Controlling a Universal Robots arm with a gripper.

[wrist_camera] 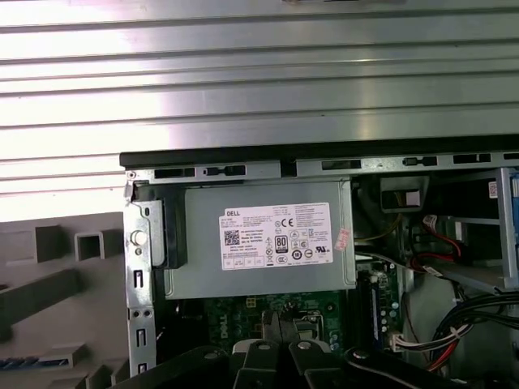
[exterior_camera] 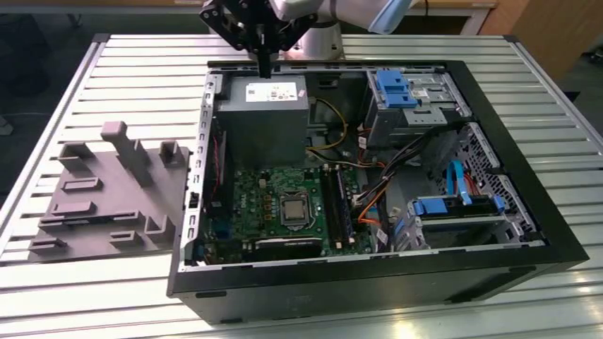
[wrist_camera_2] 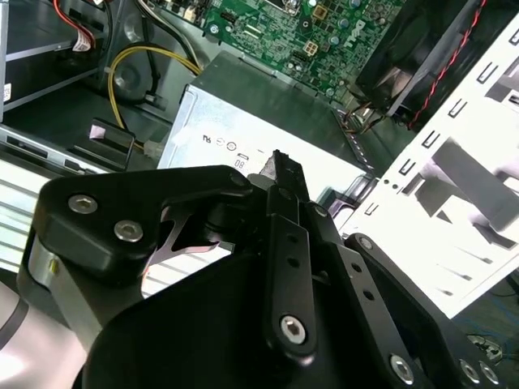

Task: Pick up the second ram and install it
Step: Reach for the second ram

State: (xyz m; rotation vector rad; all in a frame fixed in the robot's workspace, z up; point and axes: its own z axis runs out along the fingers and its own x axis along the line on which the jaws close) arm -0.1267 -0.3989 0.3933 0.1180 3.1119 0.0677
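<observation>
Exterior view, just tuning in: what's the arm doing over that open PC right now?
The gripper hangs above the grey power supply in the open computer case, fingers shut with nothing between them. It touches neither the green motherboard nor the grey fixture on the exterior view's left. Whether a memory stick already sits in the motherboard's slots is hard to tell.

pincer (exterior_camera: 267, 69): fingers together, over the computer case's (exterior_camera: 377, 282) rear edge
power supply (exterior_camera: 264, 116): inside the case, under the pincer
grey holder (exterior_camera: 94, 205): on the desk (exterior_camera: 141, 70), beside the case
</observation>
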